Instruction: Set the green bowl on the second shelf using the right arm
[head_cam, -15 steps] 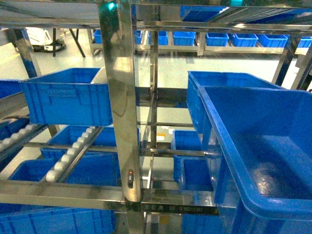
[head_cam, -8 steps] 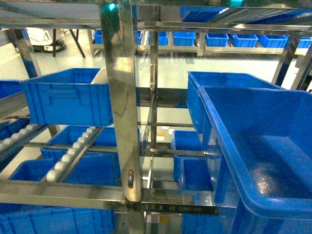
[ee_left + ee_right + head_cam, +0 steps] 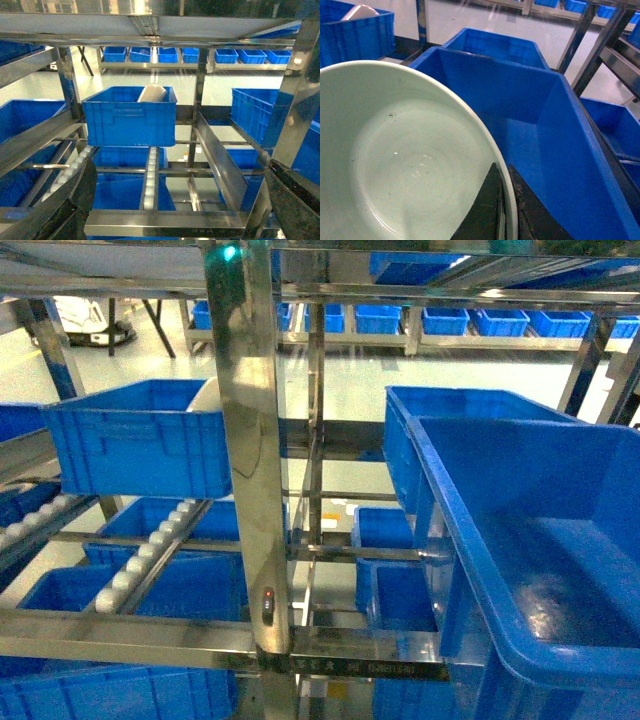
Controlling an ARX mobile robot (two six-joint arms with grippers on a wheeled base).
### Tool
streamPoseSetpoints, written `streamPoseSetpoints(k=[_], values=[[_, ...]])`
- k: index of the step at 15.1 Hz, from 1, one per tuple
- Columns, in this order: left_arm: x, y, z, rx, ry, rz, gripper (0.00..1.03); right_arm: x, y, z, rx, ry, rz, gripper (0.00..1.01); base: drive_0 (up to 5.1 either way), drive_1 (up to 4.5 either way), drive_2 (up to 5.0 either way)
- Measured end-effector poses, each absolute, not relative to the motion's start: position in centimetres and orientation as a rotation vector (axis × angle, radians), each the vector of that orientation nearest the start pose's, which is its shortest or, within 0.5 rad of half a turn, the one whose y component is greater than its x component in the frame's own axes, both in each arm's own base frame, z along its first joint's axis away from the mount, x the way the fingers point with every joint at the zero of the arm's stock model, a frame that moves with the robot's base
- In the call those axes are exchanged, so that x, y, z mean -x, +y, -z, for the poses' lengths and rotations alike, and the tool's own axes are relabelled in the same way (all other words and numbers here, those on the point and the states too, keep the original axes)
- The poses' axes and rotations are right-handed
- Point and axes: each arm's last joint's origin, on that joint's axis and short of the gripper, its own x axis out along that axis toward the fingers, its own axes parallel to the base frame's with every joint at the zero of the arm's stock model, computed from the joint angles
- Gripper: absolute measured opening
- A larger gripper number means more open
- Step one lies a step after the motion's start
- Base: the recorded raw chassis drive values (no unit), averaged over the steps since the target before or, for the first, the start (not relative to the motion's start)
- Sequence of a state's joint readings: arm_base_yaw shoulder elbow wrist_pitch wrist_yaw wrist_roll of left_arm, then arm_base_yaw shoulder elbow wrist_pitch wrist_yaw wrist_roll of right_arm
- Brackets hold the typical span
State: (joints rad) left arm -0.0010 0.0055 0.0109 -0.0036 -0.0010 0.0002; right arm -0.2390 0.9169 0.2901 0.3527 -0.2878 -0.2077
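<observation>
The pale green bowl (image 3: pixel 395 160) fills the lower left of the right wrist view. My right gripper (image 3: pixel 502 172) is shut on its rim, one finger inside and one outside. Just beyond and to the right of the bowl lies the large deep blue crate (image 3: pixel 560 150), with nothing in the part that shows. In the head view this crate (image 3: pixel 560 540) sits at the right on the steel rack's second shelf (image 3: pixel 350 645); neither the bowl nor either gripper shows there. My left gripper (image 3: pixel 180 210) is open and holds nothing, its dark fingers (image 3: pixel 75 200) at the frame's lower corners.
A shiny perforated upright (image 3: pixel 250 470) stands close in front, left of centre. A blue crate (image 3: pixel 140 445) with a white object inside sits on the left roller lane (image 3: pixel 150 550). Another crate (image 3: pixel 450 410) stands behind the large one. Smaller blue crates (image 3: pixel 400 570) lie on lower tiers.
</observation>
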Motion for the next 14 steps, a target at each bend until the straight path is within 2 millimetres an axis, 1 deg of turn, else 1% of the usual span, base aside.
streamPoseSetpoints(k=[1,2,4,6,9,11,13,14], values=[[-9.7,0.0,-16.6,0.0,-0.002,0.0,0.98,-19.8,-4.1,-18.9,0.146,0.28,-0.077,0.02,0.0,0.0,0.0],[-9.7,0.0,-16.6,0.0,-0.002,0.0,0.98,-21.0,-4.6,-18.4,0.146,0.311,-0.084,0.02,0.0,0.0,0.0],[-9.7,0.0,-16.6,0.0,-0.001,0.0,0.98,-23.3,-5.2,-16.6,0.157,0.382,-0.106,0.02,0.0,0.0,0.0],[-9.7,0.0,-16.6,0.0,-0.002,0.0,0.98,-25.4,-5.7,-15.3,0.179,0.418,-0.12,0.02,0.0,0.0,0.0],[-9.7,0.0,-16.6,0.0,-0.002,0.0,0.98,-29.8,-6.1,-13.9,0.197,0.478,-0.144,0.02,0.0,0.0,0.0],[-9.7,0.0,-16.6,0.0,-0.002,0.0,0.98,-32.7,-6.2,-12.2,0.204,0.537,-0.17,0.02,0.0,0.0,0.0],[-9.7,0.0,-16.6,0.0,-0.002,0.0,0.98,-34.6,-6.6,-10.3,0.201,0.602,-0.189,0.02,0.0,0.0,0.0],[-9.7,0.0,-16.6,0.0,-0.002,0.0,0.98,-35.2,-6.9,-9.5,0.198,0.634,-0.191,0.02,0.0,0.0,0.0]])
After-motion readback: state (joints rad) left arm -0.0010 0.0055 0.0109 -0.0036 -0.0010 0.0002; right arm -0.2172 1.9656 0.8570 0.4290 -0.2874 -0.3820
